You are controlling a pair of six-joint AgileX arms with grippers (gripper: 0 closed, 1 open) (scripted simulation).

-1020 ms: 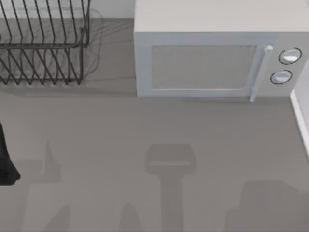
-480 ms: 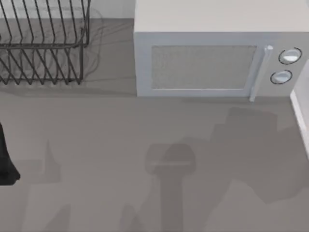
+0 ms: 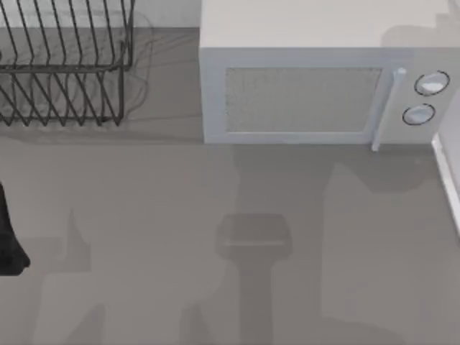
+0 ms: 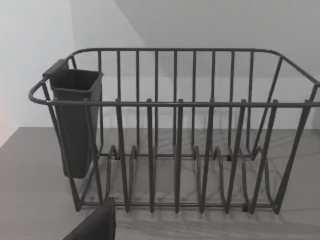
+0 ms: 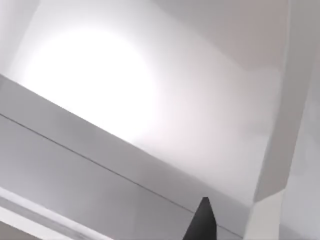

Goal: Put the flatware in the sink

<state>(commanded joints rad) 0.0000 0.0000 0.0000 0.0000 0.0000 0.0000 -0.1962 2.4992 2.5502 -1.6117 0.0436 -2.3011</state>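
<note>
The flatware is out of view, and so is the sink. A dark piece of my left arm [image 3: 8, 241] stands at the counter's left edge. In the left wrist view a dark corner of my left gripper [image 4: 95, 226] pokes in, facing the black wire dish rack [image 4: 175, 102] with its dark utensil cup [image 4: 75, 120]. A dark tip of my right gripper [image 5: 202, 221] shows against pale, tilted white surfaces in the right wrist view.
The dish rack [image 3: 65, 68] sits at the back left of the grey counter [image 3: 158, 208]. A white microwave [image 3: 316, 79] with its door shut stands at the back right. A white edge [image 3: 447, 180] borders the counter's right side.
A broad shadow has swept from the counter's front right toward the back and now touches the microwave's top right corner. The left arm has not moved.
</note>
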